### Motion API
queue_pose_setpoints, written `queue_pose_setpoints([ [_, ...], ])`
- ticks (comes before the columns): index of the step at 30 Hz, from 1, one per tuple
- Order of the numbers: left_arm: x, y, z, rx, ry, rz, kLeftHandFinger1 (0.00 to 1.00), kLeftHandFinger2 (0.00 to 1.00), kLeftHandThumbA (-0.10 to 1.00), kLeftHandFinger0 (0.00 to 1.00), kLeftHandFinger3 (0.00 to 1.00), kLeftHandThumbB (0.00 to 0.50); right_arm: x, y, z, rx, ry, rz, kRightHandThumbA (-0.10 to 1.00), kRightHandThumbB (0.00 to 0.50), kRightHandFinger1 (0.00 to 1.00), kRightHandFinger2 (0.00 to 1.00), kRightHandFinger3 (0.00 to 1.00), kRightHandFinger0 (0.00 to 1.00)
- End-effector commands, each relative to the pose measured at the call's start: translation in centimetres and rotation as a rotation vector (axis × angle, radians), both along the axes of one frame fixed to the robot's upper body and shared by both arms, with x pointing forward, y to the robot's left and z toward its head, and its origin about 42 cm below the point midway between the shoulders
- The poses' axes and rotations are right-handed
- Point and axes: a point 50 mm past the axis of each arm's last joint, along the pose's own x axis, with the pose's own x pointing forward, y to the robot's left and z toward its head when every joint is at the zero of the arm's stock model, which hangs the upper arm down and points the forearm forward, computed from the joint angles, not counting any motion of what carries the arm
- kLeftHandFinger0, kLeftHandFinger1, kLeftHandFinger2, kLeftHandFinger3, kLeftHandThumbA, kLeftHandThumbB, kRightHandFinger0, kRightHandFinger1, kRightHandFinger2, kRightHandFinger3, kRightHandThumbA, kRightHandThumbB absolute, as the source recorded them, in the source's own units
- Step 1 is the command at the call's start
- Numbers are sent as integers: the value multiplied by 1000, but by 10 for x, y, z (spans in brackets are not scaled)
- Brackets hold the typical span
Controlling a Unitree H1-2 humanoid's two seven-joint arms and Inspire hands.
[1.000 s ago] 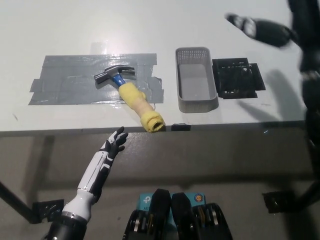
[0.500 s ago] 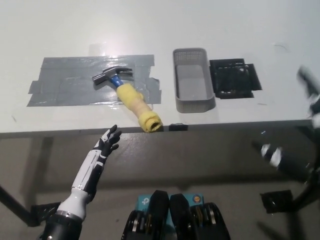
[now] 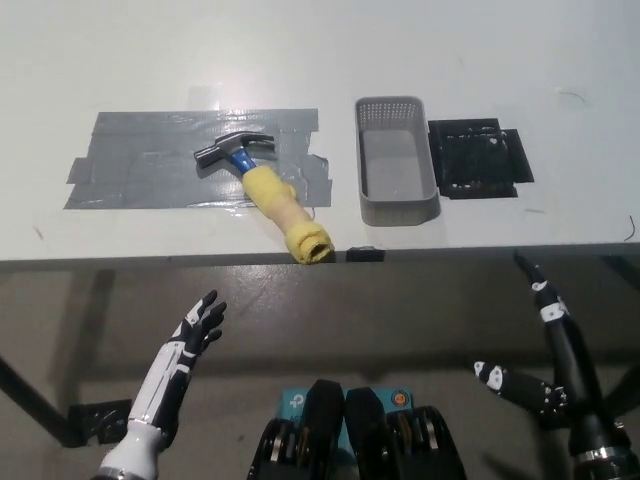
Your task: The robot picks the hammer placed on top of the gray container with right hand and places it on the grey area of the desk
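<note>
The hammer is seen lying on the desk, with its metal head on the grey tape patch and its yellow handle running off the patch toward the front edge of the desk. The grey container stands just beside the patch, and nothing is seen inside it or on top of it. The task is therefore judged to be finished, or nearly so: the hammer is already off the container and mostly on the grey area, and no grasp is left to be made.

The right hand is held below the desk edge, well apart from the hammer, which lies up and far to the left of it. Its fingers are spread and nothing is held in it. The left hand is resting low as well, with fingers apart and empty; the hammer is above it, a little to its right. A black mat lies just to the right of the container.
</note>
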Motion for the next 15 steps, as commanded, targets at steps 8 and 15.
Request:
queue_pose_setpoints([
  [8, -9, 7, 0, -6, -18, 10, 1000, 1000, 1000, 1000, 1000, 88, 0, 2, -5, 18, 0, 24, 896, 156, 1000, 1000, 1000, 1000],
  [15, -7, 5, 2, -4, -24, 7, 1000, 1000, 1000, 1000, 1000, 76, 1, 1, -3, 82, -1, 37, 830, 155, 1000, 1000, 1000, 1000],
])
